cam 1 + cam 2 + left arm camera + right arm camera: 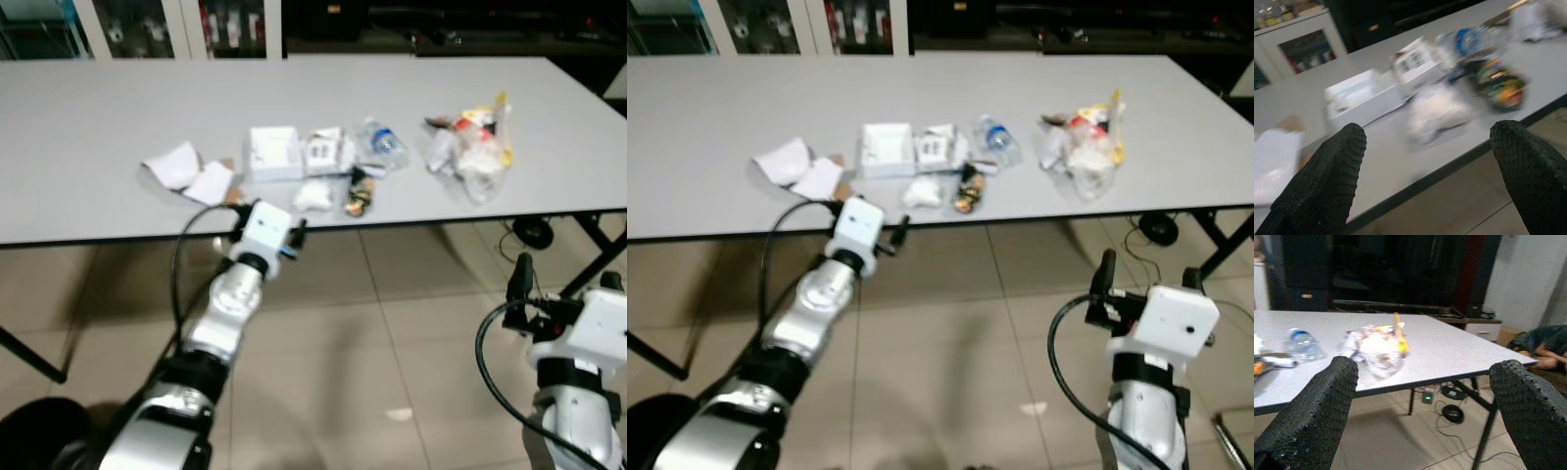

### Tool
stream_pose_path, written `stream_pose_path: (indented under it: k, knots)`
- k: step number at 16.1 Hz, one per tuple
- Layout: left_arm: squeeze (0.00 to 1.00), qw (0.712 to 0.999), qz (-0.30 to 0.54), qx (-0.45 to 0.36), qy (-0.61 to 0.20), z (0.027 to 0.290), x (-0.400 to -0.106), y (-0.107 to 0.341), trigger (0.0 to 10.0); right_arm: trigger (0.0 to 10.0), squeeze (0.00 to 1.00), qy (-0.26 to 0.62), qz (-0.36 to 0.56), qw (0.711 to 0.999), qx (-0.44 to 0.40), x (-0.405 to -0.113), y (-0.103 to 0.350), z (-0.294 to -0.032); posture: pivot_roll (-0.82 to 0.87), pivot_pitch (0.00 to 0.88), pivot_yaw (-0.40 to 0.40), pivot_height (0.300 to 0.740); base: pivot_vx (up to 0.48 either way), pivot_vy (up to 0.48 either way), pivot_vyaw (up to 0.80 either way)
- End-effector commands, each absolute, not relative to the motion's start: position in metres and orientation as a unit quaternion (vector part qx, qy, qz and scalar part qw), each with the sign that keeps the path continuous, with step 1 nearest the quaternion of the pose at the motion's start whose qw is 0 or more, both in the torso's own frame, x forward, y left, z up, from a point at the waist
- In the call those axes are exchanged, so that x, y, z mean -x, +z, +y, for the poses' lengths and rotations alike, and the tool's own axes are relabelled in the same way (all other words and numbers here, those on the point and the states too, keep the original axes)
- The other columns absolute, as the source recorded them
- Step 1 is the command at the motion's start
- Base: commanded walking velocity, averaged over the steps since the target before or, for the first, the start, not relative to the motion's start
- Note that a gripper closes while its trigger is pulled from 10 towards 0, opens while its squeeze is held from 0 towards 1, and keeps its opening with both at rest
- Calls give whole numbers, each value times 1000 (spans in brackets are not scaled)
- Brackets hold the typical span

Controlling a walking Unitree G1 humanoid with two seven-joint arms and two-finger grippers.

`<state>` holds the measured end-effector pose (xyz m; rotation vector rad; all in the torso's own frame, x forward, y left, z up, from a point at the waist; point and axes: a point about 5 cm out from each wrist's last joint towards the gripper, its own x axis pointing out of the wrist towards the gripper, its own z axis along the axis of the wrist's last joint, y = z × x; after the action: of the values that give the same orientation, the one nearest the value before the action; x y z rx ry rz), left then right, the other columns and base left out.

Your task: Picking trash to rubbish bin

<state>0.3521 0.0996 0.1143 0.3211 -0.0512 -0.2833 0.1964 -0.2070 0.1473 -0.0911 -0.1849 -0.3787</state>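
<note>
1. Right gripper (pixel 1425 406): fingers spread wide, empty, held above table height, well short of the table's near edge (pixel 441 219).
2. Left gripper (pixel 1430 171): fingers spread wide, empty, at the near edge, facing a crumpled white wad (pixel 313 195).
3. Trash lies in a row near the edge: paper sheets (pixel 186 171), white box (pixel 272 152), colourful wrapper (pixel 357 193), bottle (pixel 382 143), plastic bag heap (pixel 472 147).
4. Risk: items are closely packed; a wide grasp could catch neighbours or push the wad off the edge.
</note>
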Motion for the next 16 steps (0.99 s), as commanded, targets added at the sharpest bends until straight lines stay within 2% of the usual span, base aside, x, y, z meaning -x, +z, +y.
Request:
stream_pose_path:
  k: [1,7,10,15,16]
  knots:
    - [0,976,-16,-164,-139,105,-354,114,10000,10000,0,-185,-90,978,45,-196,145,-205,67,52,-21,740,0,-472,0]
    - [0,977,-14,-166,-135,105,-354,113,10000,10000,0,-171,-90,980,47,-199,146,-202,69,49,-25,740,0,-471,0]
    - [0,979,-9,-158,-131,105,-354,112,10000,10000,0,-165,-91,981,46,-200,146,-200,73,50,-26,740,0,0,0]
    - [0,980,-8,-141,-143,100,-355,114,10000,10000,0,-164,-89,981,49,-201,145,-199,68,49,-21,740,0,0,800]
    - [0,980,-7,-141,-143,99,-355,114,10000,10000,0,-165,-89,981,48,-201,145,-199,68,48,-22,740,0,0,0]
